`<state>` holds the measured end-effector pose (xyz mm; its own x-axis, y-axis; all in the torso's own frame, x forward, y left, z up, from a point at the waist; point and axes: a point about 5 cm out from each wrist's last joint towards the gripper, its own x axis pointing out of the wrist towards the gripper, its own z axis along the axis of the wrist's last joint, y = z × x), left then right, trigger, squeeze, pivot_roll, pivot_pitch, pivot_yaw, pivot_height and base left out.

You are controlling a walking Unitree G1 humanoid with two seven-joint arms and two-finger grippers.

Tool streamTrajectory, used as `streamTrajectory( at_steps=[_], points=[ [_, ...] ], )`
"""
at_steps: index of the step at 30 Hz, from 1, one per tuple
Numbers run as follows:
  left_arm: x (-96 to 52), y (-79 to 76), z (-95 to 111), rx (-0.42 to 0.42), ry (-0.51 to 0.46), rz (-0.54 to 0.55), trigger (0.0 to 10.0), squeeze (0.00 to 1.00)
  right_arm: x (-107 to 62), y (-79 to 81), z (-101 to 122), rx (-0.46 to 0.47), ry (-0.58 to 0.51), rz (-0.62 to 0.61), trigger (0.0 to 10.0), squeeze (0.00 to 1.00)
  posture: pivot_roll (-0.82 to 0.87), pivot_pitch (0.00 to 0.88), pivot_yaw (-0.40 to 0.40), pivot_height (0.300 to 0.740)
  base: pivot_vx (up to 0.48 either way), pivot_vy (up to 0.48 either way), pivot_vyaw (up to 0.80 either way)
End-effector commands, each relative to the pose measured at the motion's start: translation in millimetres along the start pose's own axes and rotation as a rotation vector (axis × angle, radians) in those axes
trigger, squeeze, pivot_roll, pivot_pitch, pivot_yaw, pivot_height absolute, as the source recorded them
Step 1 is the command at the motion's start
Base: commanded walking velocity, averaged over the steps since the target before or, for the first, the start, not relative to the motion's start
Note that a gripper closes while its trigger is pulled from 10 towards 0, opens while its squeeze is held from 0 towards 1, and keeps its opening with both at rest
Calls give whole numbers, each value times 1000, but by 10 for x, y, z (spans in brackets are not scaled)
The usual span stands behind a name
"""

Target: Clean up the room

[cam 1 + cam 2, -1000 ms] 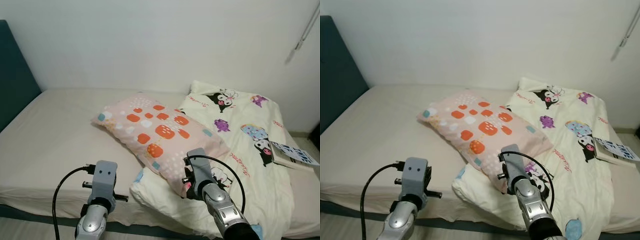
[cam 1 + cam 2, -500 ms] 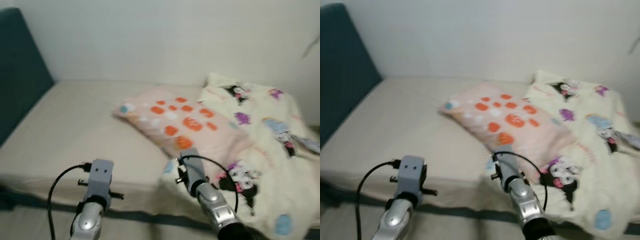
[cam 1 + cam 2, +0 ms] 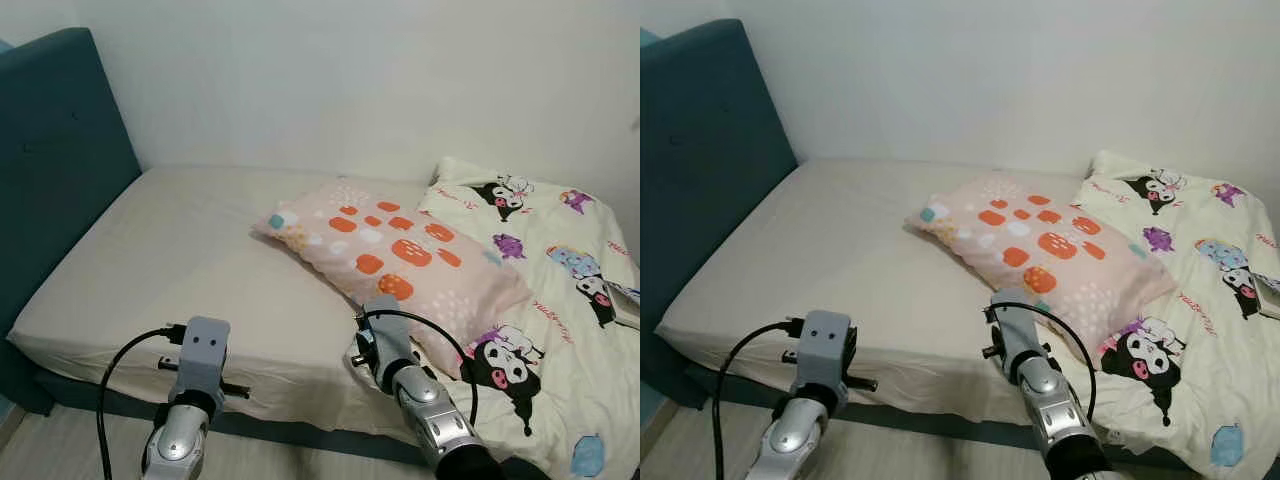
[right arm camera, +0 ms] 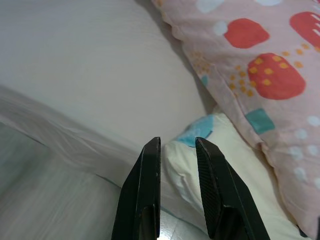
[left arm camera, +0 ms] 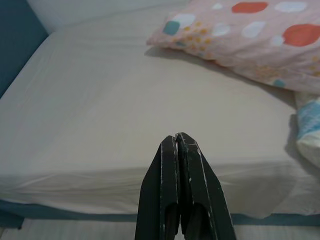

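Observation:
A pink pillow with orange spots lies askew in the middle of the bed. Its right end rests on a rumpled cream cartoon blanket that covers the bed's right side. My right gripper hangs in front of the bed's near edge. It points at the blanket's blue-patterned corner just under the pillow. Its fingers stand a little apart with nothing between them. My left gripper is shut and empty, held before the bare sheet near the front edge.
A tall teal headboard closes the bed's left end, and a white wall runs behind. A booklet lies on the blanket at the far right. Wood floor shows below the near left corner.
The whole view has swung left, bringing the headboard in and pushing the blanket to the right. Both arms keep much the same pose; the right gripper now sits lower by the bed edge.

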<state>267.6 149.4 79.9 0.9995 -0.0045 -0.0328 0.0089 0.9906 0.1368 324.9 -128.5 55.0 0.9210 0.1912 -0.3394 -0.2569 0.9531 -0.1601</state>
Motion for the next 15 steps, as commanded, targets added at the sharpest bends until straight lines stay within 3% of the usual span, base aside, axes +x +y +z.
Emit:
streamTrajectory(
  at_steps=[1, 8, 15],
  points=[
    [-21, -36, -13, 9, -2, -16, 10000, 0, -14, -5, -55, 10, 12, -5, 10000, 0, -53, 96, -19, 740, 0, -480, 0],
    [-28, -56, -27, 12, 8, -24, 10000, 0, -19, -7, -60, 10, 13, -7, 10000, 0, -53, 97, -17, 740, 0, -480, 0],
    [-18, -40, -66, -14, 38, -13, 10000, 0, -19, -15, -64, 19, 17, -9, 10000, 0, -54, 91, -17, 740, 0, 0, 0]
  ],
)
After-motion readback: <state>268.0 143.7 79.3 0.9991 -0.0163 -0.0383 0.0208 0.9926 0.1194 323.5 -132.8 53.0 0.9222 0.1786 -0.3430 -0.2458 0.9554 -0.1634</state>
